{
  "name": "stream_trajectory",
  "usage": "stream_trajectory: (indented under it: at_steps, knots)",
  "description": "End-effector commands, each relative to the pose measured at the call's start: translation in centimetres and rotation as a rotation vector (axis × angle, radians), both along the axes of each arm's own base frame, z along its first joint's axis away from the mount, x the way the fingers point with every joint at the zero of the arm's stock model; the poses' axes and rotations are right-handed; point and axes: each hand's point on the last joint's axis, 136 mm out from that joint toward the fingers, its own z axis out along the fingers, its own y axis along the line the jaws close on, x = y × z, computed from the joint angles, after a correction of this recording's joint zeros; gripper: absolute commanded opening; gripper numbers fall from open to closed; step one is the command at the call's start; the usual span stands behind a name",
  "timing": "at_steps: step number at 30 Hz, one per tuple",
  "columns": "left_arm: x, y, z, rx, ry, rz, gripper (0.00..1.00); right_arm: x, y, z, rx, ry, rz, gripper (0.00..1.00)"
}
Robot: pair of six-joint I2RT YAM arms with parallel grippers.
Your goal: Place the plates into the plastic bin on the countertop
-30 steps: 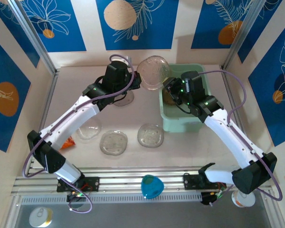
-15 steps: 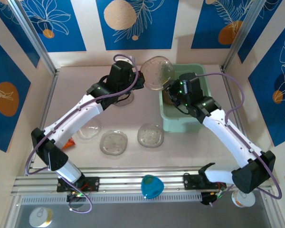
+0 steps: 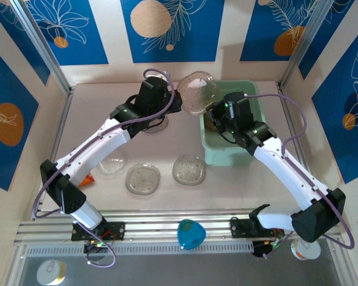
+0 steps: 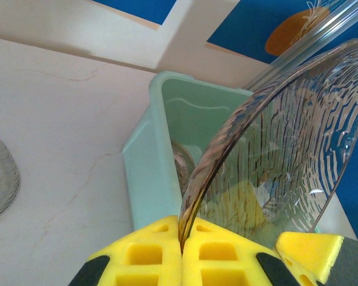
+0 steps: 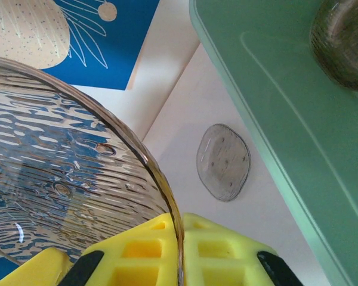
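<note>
Plate [image 3: 197,92] clamped in our left pincer [image 4: 182,238] and right pincer [image 5: 180,233]; overhead we see loose plates [image 3: 188,170] on table [image 3: 95,107].

An orange packet [image 3: 87,177] lay near the countertop's [image 3: 86,104] front-left corner, partly hidden. A blue rounded object [image 3: 190,233] sat midway along the metal rails [image 3: 149,229] at the near edge. A round tin [image 3: 51,271] stood in front of the rails' left part.

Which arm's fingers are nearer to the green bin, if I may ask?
Right: the right fingers grip the raised plate at the bin's left rim; the left fingers hold its opposite edge, farther left over the countertop.
</note>
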Motion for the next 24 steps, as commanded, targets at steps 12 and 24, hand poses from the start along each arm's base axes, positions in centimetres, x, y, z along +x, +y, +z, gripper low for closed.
stream_trajectory:
  at_steps: [12,24]
  knots:
    - [-1.5,0.4,0.8,0.016,-0.009,-0.065,0.58,-0.3,-3.0,0.7,-0.065,-0.039,-0.115,0.0]
    - [-0.5,5.7,0.7,0.092,-0.015,0.035,0.94,-1.3,-8.3,0.4,-0.086,-0.023,-0.244,0.0]
